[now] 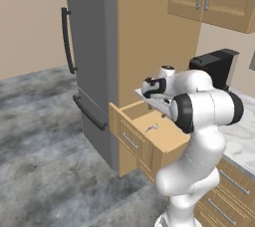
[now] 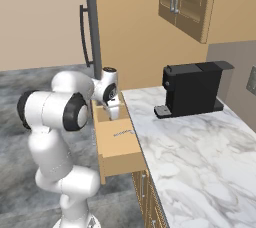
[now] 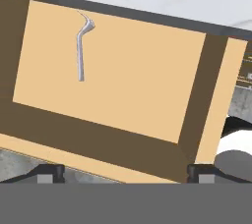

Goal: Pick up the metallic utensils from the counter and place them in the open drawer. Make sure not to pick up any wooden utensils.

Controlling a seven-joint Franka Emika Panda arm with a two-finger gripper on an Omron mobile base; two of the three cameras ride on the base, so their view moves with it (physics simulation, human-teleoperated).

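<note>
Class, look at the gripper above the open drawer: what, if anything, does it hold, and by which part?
Nothing. The gripper is open over the light tan wooden drawer; the slim silver fork lies loose inside.

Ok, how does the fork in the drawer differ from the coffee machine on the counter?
The fork is slim and silver; the coffee machine is bulky and black. The fork lies flat inside the open drawer; the machine stands upright on the marble counter. Neither is touched by the pincer.
</note>
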